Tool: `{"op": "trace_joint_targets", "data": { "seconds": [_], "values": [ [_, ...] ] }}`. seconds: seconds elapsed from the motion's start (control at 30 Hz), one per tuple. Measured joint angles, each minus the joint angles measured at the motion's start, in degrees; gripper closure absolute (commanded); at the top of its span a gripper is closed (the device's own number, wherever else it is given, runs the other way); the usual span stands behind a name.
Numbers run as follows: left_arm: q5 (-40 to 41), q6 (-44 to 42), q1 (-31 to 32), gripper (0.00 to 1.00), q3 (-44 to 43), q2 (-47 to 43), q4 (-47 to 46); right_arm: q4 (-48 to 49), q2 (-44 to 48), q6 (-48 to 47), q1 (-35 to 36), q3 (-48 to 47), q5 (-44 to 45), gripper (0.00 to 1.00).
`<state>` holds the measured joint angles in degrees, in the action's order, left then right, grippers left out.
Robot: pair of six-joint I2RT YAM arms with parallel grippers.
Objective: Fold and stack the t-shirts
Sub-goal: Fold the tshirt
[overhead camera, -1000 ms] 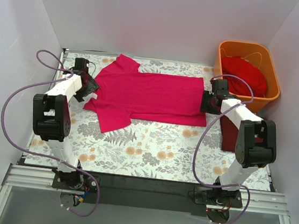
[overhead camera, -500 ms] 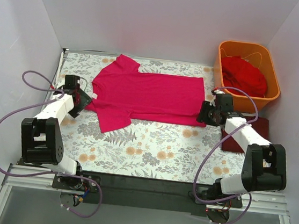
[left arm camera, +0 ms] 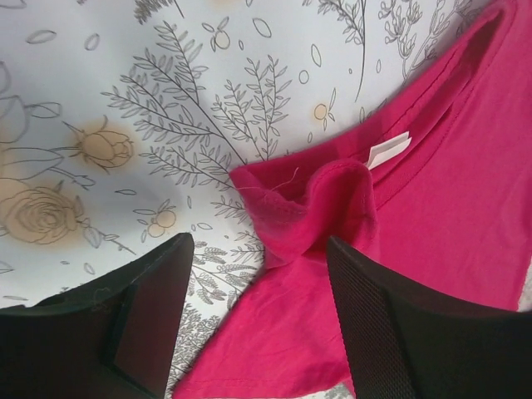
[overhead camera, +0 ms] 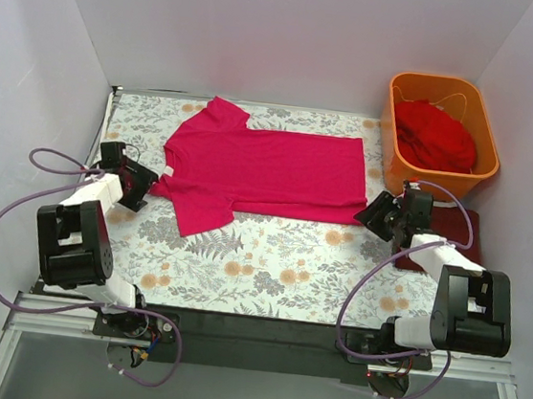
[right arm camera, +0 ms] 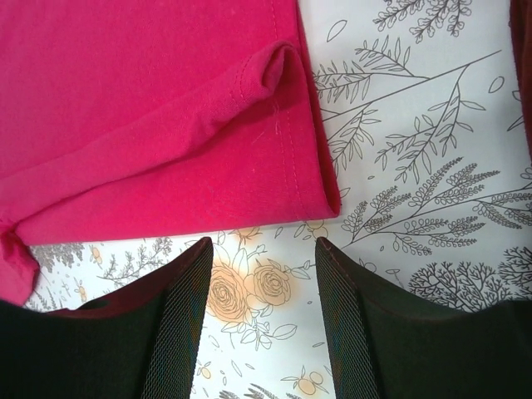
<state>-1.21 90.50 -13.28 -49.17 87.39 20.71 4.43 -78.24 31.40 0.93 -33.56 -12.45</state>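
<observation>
Both end effectors are standing wide and holding nothing. The left end effector (overhead camera: 133, 184) is hovering low beside the neck of the bright magenta-pink short-sleeved t-shirt (overhead camera: 261, 165). The left wrist view is showing its fingers (left arm camera: 158, 307) apart, with a rumpled bit of collar and its white label (left arm camera: 389, 148) lying ahead of the gap. The right end effector (overhead camera: 381, 215) is sitting just off the near hem corner, where the fabric is curling up in a small ridge.

That shirt is lying spread flat, collar to the left, on the grey floral-print cloth (overhead camera: 269, 258) covering the counter. No fold is showing in it yet.

A scarlet tee (overhead camera: 435, 132) is lying crumpled inside the orange plastic tub (overhead camera: 392, 89) at the far right. A dark maroon tee (overhead camera: 458, 224) is resting flat beside the tub, partly under the right arm; it looks squared off — probably folded already.

So the job is looking roughly a third done, with two shirts waiting to be folded and stacked.
</observation>
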Motion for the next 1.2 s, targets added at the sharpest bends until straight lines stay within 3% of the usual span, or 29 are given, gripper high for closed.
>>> {"op": "trace_joint_targets", "data": {
  "seconds": [0.2, 0.5, 0.97, 1.07, 1.2],
  "values": [
    [-4.0, 2.4, 0.0, 0.42, 0.0, 4.1, -2.0, 2.8, 0.0, 2.5, -1.3, 1.9, -0.9, 0.41],
    [-3.0, 2.3, 0.0, 0.52, 0.1, 4.3, -3.0, 5.5, -1.4, 6.1, -2.4, 3.8, -1.1, 0.42],
    [-2.0, -0.3, 0.0, 0.55, 0.7, 5.2, -4.7, 13.4, -5.8, 12.0, -2.6, 4.9, -1.2, 0.44],
    [-2.0, -0.6, 0.0, 0.61, 0.5, 5.7, -5.2, 14.2, -5.9, 12.2, -2.7, 5.2, -1.0, 0.46],
    [-1.9, -1.2, 0.0, 0.79, 0.3, 6.7, -5.9, 15.5, -6.8, 12.4, -2.8, 5.2, -0.8, 0.49]
  ]
}}
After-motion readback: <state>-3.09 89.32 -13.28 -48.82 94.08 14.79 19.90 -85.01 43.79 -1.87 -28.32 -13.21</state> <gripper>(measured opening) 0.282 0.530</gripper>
